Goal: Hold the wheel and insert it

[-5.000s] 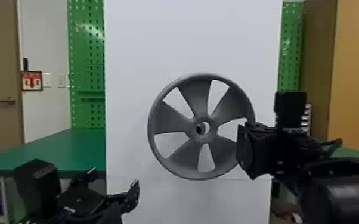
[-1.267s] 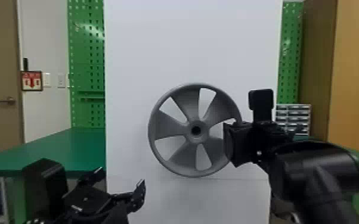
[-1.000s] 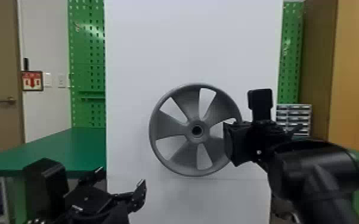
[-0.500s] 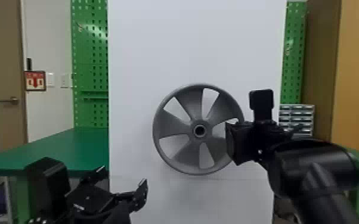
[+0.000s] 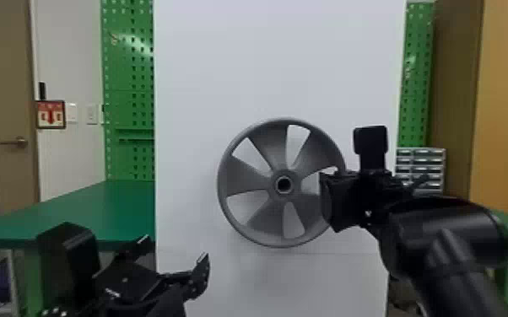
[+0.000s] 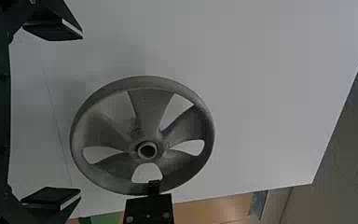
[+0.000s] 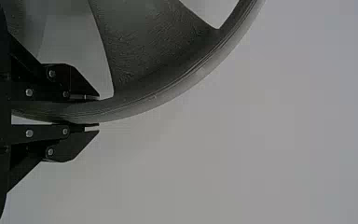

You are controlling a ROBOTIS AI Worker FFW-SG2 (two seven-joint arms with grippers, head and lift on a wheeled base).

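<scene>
Wheel (image 5: 244, 175), one, grey, five-spoked with open hub, upright before a white panel (image 5: 266, 63), its rim held at the robot's right-hand side between the closed-in fingers of the right gripper (image 5: 332, 179). Left gripper (image 5: 174, 252), fingers spread wide and nothing between them, lower, apart from the wheel. Green table (image 5: 97, 206), behind.

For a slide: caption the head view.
Black right hand grips a grey five-spoked wheel before a white panel; black left hand open, lower left.
</scene>
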